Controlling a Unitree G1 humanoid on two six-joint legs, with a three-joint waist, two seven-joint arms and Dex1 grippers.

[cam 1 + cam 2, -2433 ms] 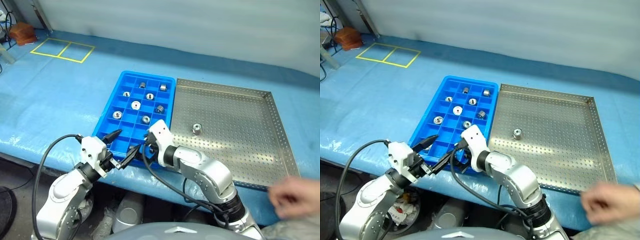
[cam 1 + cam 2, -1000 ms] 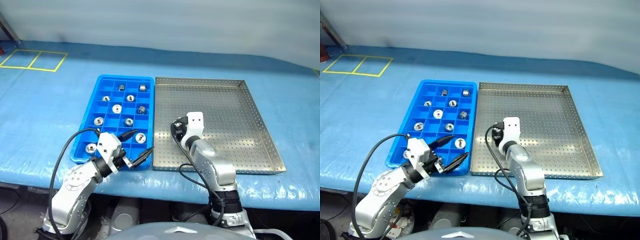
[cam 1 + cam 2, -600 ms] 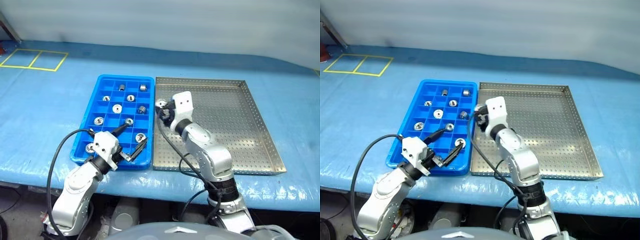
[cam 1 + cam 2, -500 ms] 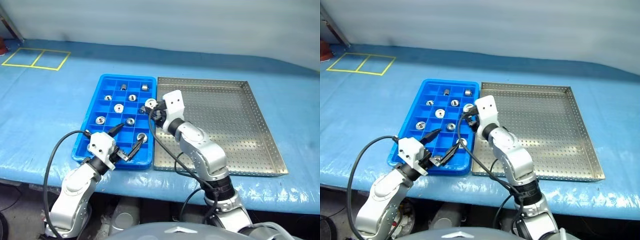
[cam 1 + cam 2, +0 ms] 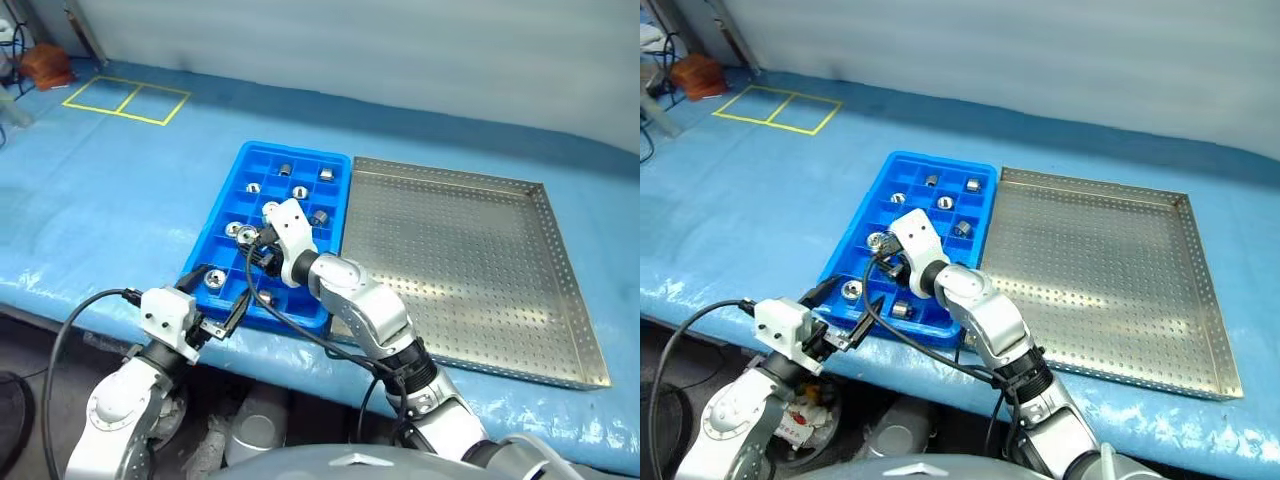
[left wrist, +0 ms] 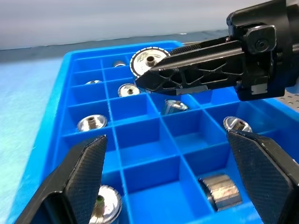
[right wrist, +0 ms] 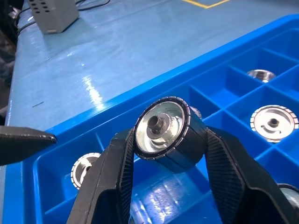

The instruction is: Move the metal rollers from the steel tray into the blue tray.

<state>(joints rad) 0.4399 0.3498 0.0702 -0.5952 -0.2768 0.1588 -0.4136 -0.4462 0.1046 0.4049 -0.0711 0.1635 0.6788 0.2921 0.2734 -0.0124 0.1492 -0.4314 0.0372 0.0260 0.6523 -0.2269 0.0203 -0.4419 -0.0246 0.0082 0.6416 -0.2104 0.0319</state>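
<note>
A big blue cloth covers the table [image 5: 120, 190]. On it the steel tray [image 5: 470, 260] sits right beside the blue tray [image 5: 225, 215], and the steel tray looks bare of rollers now. The other rollers [image 5: 300, 192] lie in the blue tray's little boxes, one to a box. The right gripper [image 7: 166, 149] is clamped on one roller [image 7: 166, 135], held just above the blue tray and not yet set down. The left gripper [image 6: 173, 182] has its fingers wide apart and holds nothing, near the tray's front edge. The roller looks hard, smooth and shiny, so it is likely heavy for its size and slippery. It will not bend or break. The best hold is probably across its round sides, as it is held now. The head views show both trays whole, but the held roller is tiny there. The right wrist view shows the roller's ridged rim and middle hole up close. The left wrist view shows the right gripper from the side, with rollers and empty boxes below it.
</note>
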